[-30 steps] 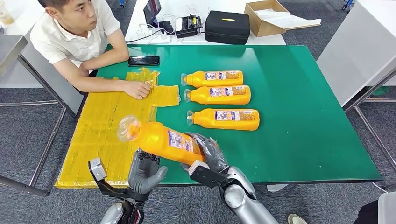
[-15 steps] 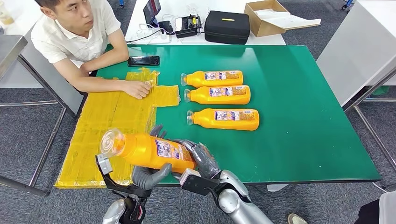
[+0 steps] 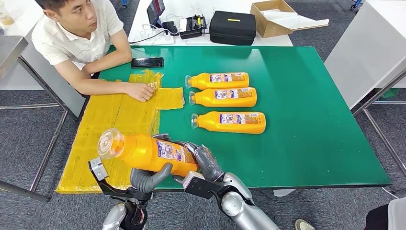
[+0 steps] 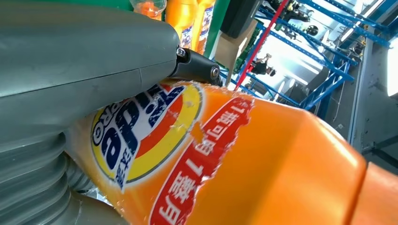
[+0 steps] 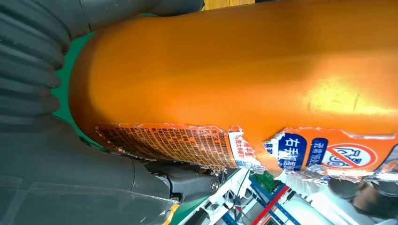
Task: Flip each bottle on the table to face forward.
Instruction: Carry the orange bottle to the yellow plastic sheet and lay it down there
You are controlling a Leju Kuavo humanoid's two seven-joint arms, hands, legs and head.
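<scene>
Held bottle (image 3: 151, 152): orange, off the table, above the near edge; cap end toward robot's left, base end in the right hand. Tilted a little, cap end slightly higher.
Change vs 1 s ago: bottle has come toward robot's left and lower in the head view; cap was over the yellow mat, now nearer the mat's near-left part. Vs 0.5 s ago: only a small drift further left, so motion is slowing.
Right hand (image 3: 203, 162): fingers wrapped round the base end, gripping; same grip as before.
Left hand (image 3: 148, 178): was under the bottle and apart from it 1 s ago; now up against the underside, thumb curled up along the body. Left wrist view has a grey finger (image 4: 84, 51) pressed on the front label. Looks like a two-hand hold.
Label: back-side small print faces up in head view; front logo faces down toward left palm.
Meaning (judgement): prob. a hand-over or regrip so the bottle can be rolled front-up. Flip not yet done.
Other bottles (image 3: 225, 96): three lying in a row on the green table (image 3: 297, 96), caps toward robot's left, unmoved.
Yellow mat (image 3: 110, 124): flat, left part of table; person's hand (image 3: 141, 91) rests on it, same spot.
Risk: slick body, torn label; slip poss. if right hand lets go early.
</scene>
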